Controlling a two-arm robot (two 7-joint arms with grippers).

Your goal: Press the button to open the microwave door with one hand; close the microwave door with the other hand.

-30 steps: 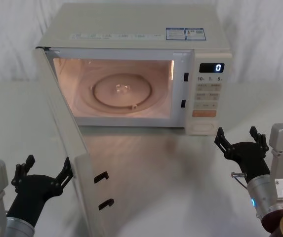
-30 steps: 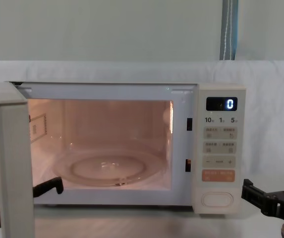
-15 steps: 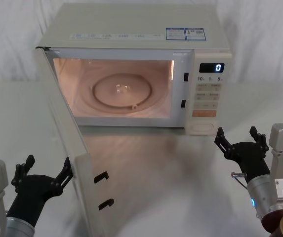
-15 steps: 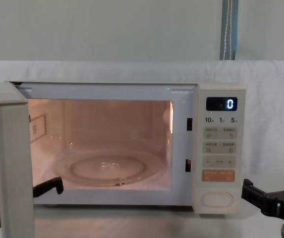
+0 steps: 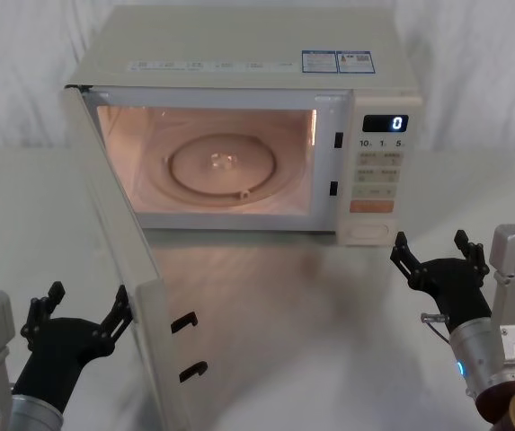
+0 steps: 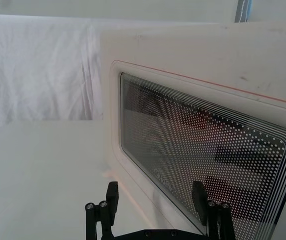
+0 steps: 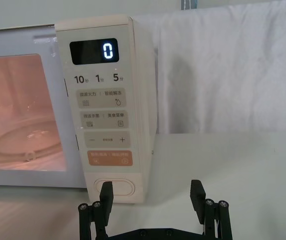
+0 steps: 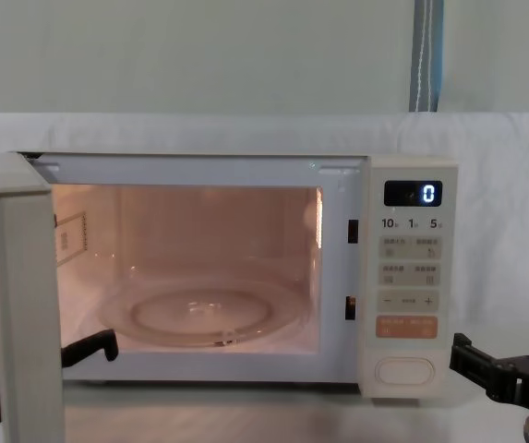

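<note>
The microwave door (image 5: 118,260) stands swung wide open on its left hinge, reaching toward the near side of the worktop (image 5: 329,305), its two black latch hooks on the free edge. Behind it the cavity glows orange, with the glass turntable (image 5: 223,166) lying flat inside. On the control panel at the right of the oven, the button (image 8: 404,371) sits lowest, just under the orange key (image 8: 406,327); the display (image 5: 385,123) at the top reads 0.

The left gripper (image 5: 77,314) hovers low at the near left, on the outer side of the open door and just beside its free edge, prongs pointing far; its jaws are spread wide and hold nothing. In the left wrist view its fingers (image 6: 112,197) face the door's dotted glass window.

The right gripper (image 5: 439,258) is held low at the near right, a little nearer than the panel and to the right of the button, apart from it. Its jaws too are spread wide and empty, prongs aimed toward the oven front.
</note>
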